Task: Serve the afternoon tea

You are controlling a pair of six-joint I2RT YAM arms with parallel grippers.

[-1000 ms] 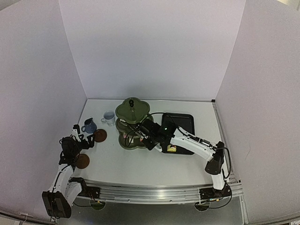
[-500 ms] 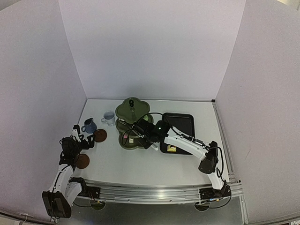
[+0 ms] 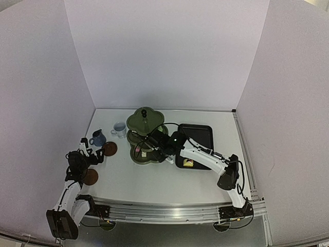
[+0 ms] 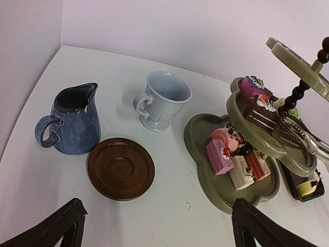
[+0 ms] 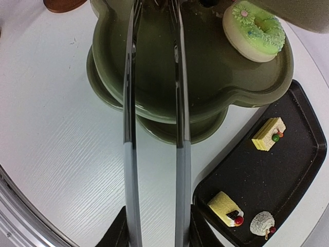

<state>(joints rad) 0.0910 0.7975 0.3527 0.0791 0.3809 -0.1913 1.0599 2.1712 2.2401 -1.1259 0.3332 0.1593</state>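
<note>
Pinches the metal tongs [image 5: 128,134] in the right claw [image 5: 157,234], tong arms stretched over the dark green stand [image 5: 226,82]; holds the left claw [image 4: 158,208] spread wide above the bench [image 4: 169,224]; ahead of it, a brown saucer [image 4: 121,167], dark blue jug [image 4: 74,123], pale mug [image 4: 164,100]; small cakes [image 4: 231,159] on the stand's two lower tiers; three more on the black tray [image 5: 293,170].

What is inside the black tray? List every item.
A yellow square slice, a yellow roll and a pale rounded cake lie there. The stand and the picture's border hide the rest of the tray.
</note>
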